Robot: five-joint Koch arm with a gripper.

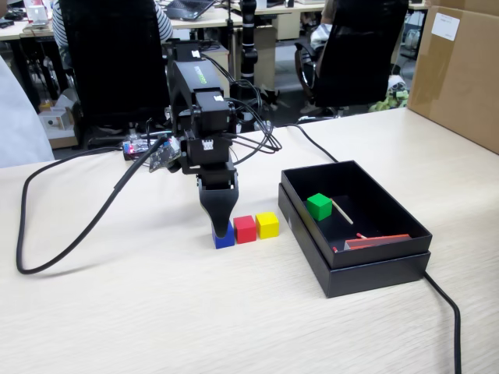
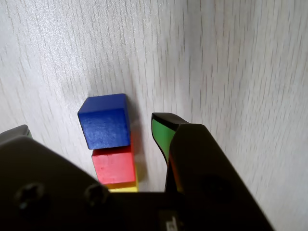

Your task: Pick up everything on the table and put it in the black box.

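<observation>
1. Your gripper [image 1: 223, 227] hangs low over the table [image 1: 156, 312], its tip right at the blue cube [image 1: 224, 239]
2. In the wrist view one jaw stands just right of the blue cube [image 2: 105, 121]; the other is at the left edge, so you can tell the gripper is open
3. Blue, red cube [image 1: 245, 228] and yellow cube [image 1: 267, 224] sit touching in a row
4. The green cube [image 1: 319, 206] lies inside the black box [image 1: 374, 269], near a thin white stick [image 1: 341, 210]

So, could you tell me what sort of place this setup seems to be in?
Probably a shared office or lab: black swivel office chairs at far desks, a pale beige wood-grain desktop, and a big brown cardboard carton.
</observation>
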